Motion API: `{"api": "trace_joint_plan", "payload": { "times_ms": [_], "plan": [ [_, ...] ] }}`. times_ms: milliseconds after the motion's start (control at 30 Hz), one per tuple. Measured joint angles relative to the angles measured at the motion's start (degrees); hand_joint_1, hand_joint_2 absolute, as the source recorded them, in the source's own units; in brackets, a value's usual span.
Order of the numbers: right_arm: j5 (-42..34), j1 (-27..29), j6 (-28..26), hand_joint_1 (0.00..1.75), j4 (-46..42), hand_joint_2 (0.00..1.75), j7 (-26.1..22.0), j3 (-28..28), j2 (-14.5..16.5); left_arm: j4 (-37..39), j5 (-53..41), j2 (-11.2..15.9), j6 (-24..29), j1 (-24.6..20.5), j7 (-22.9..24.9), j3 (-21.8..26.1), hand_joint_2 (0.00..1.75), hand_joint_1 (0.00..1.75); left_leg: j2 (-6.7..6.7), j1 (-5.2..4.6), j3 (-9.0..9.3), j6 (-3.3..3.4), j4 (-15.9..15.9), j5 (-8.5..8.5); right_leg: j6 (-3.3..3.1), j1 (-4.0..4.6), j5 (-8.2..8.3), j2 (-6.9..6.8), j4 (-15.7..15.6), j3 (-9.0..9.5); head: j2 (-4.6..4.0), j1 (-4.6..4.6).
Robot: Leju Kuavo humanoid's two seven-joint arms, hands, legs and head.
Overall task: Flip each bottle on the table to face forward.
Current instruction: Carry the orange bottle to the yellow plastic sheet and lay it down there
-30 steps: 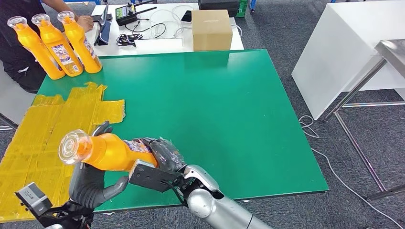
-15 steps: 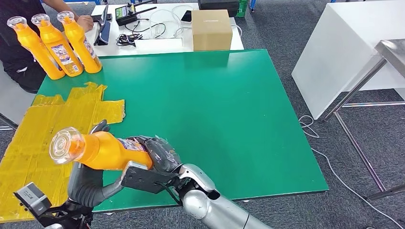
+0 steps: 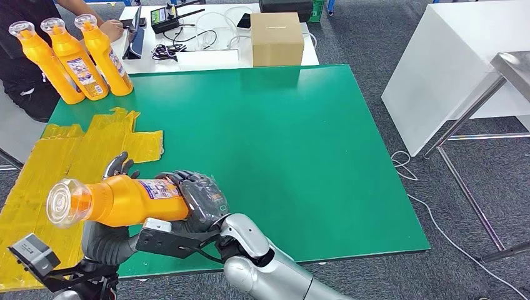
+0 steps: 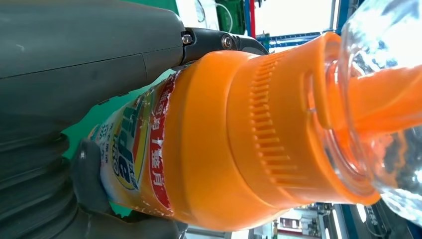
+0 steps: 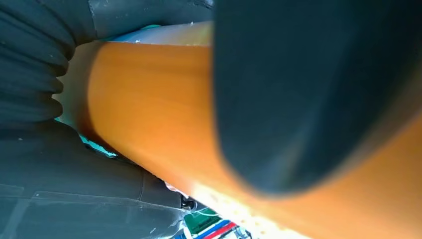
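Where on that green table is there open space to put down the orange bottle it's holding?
Most of the green table is bare: the whole middle and right side, from the cardboard box behind it to the near edge. The far-left corner is crowded by three upright bottles; yellow sheets cover the left side. The right hand holds the bottle there.

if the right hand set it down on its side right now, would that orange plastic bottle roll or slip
The orange plastic bottle with the clear cap looks rounded, so it would probably roll on the smooth green table. Its glossy body may slip. It seems rigid: the right hand leaves it undented.
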Motion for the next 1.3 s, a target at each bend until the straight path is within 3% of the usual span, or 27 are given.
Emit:
{"api": "trace_joint_plan", "payload": {
  "times_ms": [167, 400, 533, 633, 767, 1033, 1067, 1133, 1200, 1267, 1300],
  "plan": [
    [2.3, -0.6, 0.0, 1.75, 2.6, 1.75, 0.8, 1.6, 1.7, 0.0, 0.6, -0.1, 1.6, 0.6, -0.1, 0.5, 1.75, 0.0, 0.05, 0.0, 0.0, 0.0, 0.0, 0.0, 0.0, 0.0, 0.0, 0.03, 0.0, -0.03, 0.0, 0.0],
    [-0.6, -2.3, 0.6, 1.75, 4.0, 1.75, 0.2, 4.3, 2.0, -0.2, 2.1, -0.3, 3.6, 1.8, -0.7, 0.6, 1.75, 0.04, 0.05, 0.0, -0.01, 0.0, 0.0, 0.0, 0.0, -0.01, 0.0, 0.03, 0.0, -0.04, 0.0, 0.02],
    [-1.9, -2.9, 0.5, 1.75, 4.7, 1.75, 0.2, 5.2, 2.0, -0.3, 3.0, -0.5, 4.1, 2.1, -0.9, 0.5, 1.75, 1.5, 0.05, 0.0, 0.0, 0.0, 0.0, 0.0, 0.0, -0.01, 0.0, 0.04, 0.0, -0.04, 0.0, 0.01],
    [-2.4, -3.3, 0.4, 1.75, 5.4, 1.75, 0.0, 5.5, 2.2, -0.3, 3.5, -0.6, 4.3, 2.2, -1.2, 0.5, 1.75, 1.5, 0.06, 0.0, 0.0, 0.0, 0.0, 0.0, 0.0, 0.0, 0.0, 0.04, 0.0, -0.05, 0.0, 0.02],
    [-2.5, -3.5, 0.4, 1.75, 5.8, 1.75, -0.3, 5.6, 2.3, -0.3, 3.6, -0.6, 4.4, 2.3, -1.4, 0.5, 1.75, 1.75, 0.07, 0.01, 0.0, 0.0, 0.0, 0.0, 0.0, 0.0, 0.0, 0.04, 0.0, -0.05, 0.0, 0.01],
    [-3.6, -3.7, 0.4, 1.73, 6.4, 1.75, -0.5, 6.2, 2.5, -0.3, 5.3, -0.9, 4.6, 2.4, -2.2, 0.5, 1.75, 1.75, 0.07, 0.01, 0.0, 0.0, 0.0, 0.0, 0.0, 0.0, 0.0, 0.05, 0.0, -0.05, 0.0, 0.02],
    [-3.8, -3.7, 0.4, 1.66, 6.4, 1.75, -0.5, 6.3, 2.5, -0.3, 5.5, -1.0, 4.6, 2.4, -2.2, 0.5, 1.75, 1.75, 0.07, 0.01, 0.0, 0.0, 0.0, 0.0, 0.0, 0.0, 0.0, 0.05, 0.0, -0.05, 0.0, 0.02],
    [-4.1, -3.8, 0.4, 0.83, 6.6, 1.75, -0.5, 6.5, 2.5, -0.3, 5.8, -1.1, 4.6, 2.5, -2.3, 0.5, 1.75, 1.75, 0.07, 0.01, 0.0, 0.0, 0.0, 0.0, 0.0, 0.0, 0.0, 0.05, 0.0, -0.06, 0.0, 0.01],
    [-4.7, -3.8, 0.3, 0.04, 6.6, 0.87, -0.7, 6.6, 2.5, -0.4, 6.0, -1.3, 4.7, 2.5, -2.4, 0.5, 1.75, 1.75, 0.07, 0.01, 0.01, 0.0, 0.0, 0.0, 0.0, 0.0, 0.0, 0.04, 0.0, -0.07, 0.0, 0.01],
    [-6.2, -3.2, -0.6, 0.0, 6.7, 0.0, -1.2, 6.3, 2.1, -0.5, 5.2, -1.4, 5.2, 2.6, -2.8, 0.4, 1.75, 1.75, 0.06, 0.01, 0.01, 0.0, 0.0, 0.0, 0.0, 0.0, 0.0, 0.04, 0.0, -0.08, 0.0, 0.02],
    [-7.0, -2.6, -1.4, 0.0, 6.7, 0.0, -1.6, 6.0, 1.8, -0.7, 4.3, -1.5, 5.7, 2.7, -3.0, 0.3, 1.75, 1.75, 0.06, 0.01, 0.01, 0.0, 0.0, 0.0, 0.0, 0.0, 0.0, 0.04, 0.0, -0.07, 0.0, 0.02]
  ]
}}
